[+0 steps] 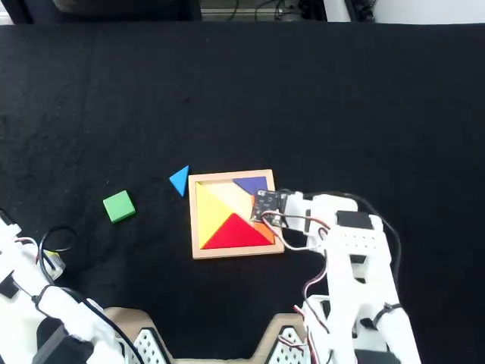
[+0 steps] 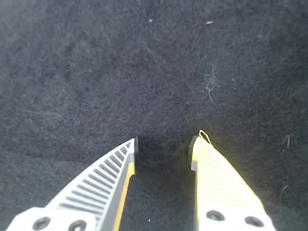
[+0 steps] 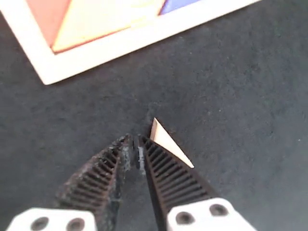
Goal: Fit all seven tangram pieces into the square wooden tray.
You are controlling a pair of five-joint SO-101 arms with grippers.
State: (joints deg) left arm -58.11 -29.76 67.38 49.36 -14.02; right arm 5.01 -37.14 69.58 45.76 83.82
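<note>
Mostly filled, the wooden tray (image 1: 193, 220) lacks the green square (image 1: 119, 206), blue triangle (image 1: 180, 180) and another small triangle; my right claw (image 3: 134, 139) is clenched empty, my left claw (image 2: 163, 144) spread.

Looked steeply down from high over the whole table (image 1: 341, 91). Rode each wrist, close to the surface, facing down. Shared one edge of the tray (image 3: 144, 41) between high and right wrist.

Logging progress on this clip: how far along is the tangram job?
Done: the yellow piece, red piece, dark blue piece and orange piece lie in the wooden tray. In hand: nothing. The right gripper is shut on nothing over cloth beside the tray's corner, and the left gripper is open over bare cloth. Left: the green square, blue triangle and another small triangle lie outside the tray.
</note>
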